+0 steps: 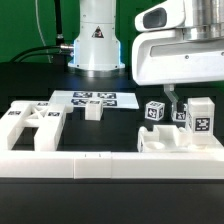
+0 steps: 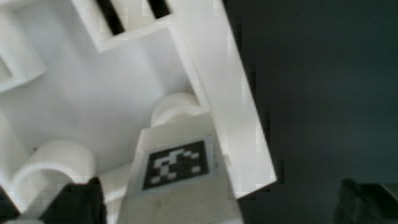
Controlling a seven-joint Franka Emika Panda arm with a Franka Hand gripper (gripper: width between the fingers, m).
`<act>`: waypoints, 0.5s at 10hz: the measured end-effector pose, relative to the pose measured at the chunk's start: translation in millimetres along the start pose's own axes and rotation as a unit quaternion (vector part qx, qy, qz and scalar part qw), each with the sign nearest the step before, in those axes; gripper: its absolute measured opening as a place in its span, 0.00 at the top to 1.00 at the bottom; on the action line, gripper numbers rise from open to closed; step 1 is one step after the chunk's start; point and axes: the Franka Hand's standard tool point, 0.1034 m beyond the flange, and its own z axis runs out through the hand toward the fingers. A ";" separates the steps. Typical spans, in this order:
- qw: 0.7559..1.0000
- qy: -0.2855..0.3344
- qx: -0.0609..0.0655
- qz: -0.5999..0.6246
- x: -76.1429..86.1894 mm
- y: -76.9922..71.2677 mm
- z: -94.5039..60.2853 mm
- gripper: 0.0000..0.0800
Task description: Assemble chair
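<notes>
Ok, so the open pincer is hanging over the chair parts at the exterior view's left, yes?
No. The pincer is open, but it hangs over the chair parts at the exterior view's right, beside the tagged block, not at the left. The exterior view shows it.

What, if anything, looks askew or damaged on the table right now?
Nothing stands out. The tall tagged block stands on the slotted panel, with no visible damage. The gripper hangs over a tagged part, jaws open.
</notes>
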 end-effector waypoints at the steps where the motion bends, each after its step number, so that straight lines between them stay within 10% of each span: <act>1: 1.000 0.000 0.000 -0.019 0.0 0.9 0.6 0.22; 2: 1.000 0.000 0.000 -0.019 0.0 0.8 0.6 0.22; 4: 1.000 0.000 0.000 -0.018 0.3 1.7 0.6 0.62; 5: 1.000 0.000 -0.001 -0.017 0.7 3.0 0.8 0.62</act>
